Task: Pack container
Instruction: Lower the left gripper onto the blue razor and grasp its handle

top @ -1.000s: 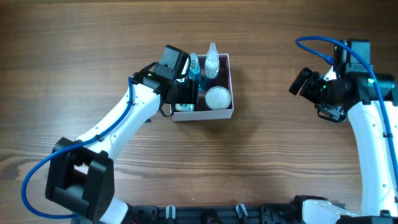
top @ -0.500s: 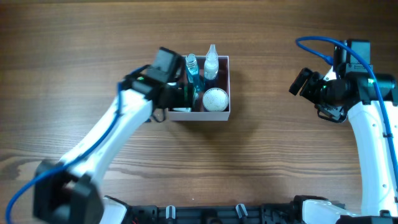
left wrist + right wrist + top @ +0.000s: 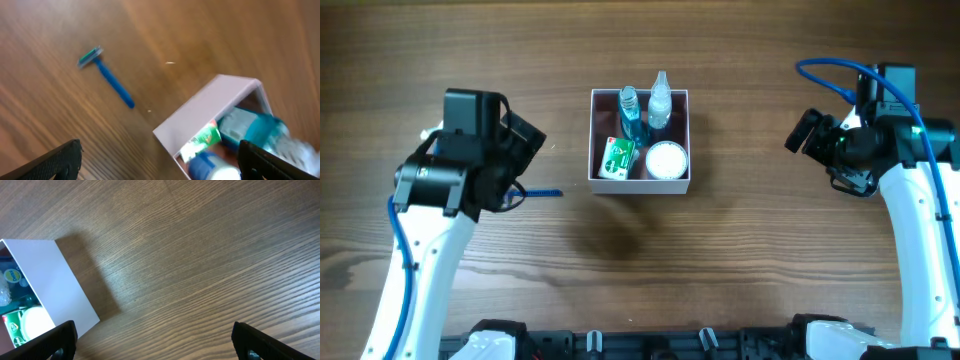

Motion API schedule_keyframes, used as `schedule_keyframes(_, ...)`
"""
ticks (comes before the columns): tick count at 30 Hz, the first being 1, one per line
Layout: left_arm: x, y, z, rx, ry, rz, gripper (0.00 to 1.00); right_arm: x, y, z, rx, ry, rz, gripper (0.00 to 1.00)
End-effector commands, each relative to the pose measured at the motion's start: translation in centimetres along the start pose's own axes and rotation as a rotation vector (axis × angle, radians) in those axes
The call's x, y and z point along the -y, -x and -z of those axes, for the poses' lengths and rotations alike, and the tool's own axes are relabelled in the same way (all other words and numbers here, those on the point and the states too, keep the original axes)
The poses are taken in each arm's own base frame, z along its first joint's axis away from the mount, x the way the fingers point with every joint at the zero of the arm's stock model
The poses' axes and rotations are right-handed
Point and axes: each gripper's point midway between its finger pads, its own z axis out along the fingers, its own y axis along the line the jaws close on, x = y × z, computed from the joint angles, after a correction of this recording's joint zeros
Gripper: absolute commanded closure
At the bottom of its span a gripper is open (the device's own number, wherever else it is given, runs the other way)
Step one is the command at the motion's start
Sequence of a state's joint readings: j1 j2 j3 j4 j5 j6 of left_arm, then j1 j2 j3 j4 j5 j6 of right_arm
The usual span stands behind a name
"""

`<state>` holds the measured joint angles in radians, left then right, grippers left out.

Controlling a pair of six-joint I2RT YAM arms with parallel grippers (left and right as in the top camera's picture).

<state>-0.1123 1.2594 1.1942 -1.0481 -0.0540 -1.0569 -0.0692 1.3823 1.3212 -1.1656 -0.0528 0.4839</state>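
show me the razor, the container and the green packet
razor [image 3: 114, 84], left wrist view, blue handle
container [image 3: 640, 186], overhead view, white near wall
green packet [image 3: 616, 157], overhead view, its middle

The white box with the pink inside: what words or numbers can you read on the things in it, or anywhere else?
No text can be read anywhere.
green and white packet in the white square container with a pink inside: printed, too blurred to read.
round blue and yellow label on something in the container: too small to read.
blue plastic razor: no marks show.
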Motion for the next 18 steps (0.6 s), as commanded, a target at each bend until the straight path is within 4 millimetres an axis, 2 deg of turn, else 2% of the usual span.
schedule_keyframes(1,-3.1,-1.4,-4.4,-0.090,0.144,0.282,0.00,-0.1,-0.2,-0.2,-0.013,0.011,0.020,0.00)
schedule_keyframes(6,-5.5,-3.1,-9.3,-0.211,0.280,0.350,0.00,-0.1,-0.2,-0.2,-0.013,0.010,0.051,0.00)
schedule_keyframes(12,-7.2,-3.6,-12.7,-0.253,0.390,0.372,0.00,-0.1,-0.3,-0.2,-0.016,0.009,0.061,0.00)
schedule_keyframes(18,-7.4,-3.7,-15.3,-0.260,0.408,0.374,0.00,-0.1,-0.3,-0.2,-0.018,0.008,0.060,0.00)
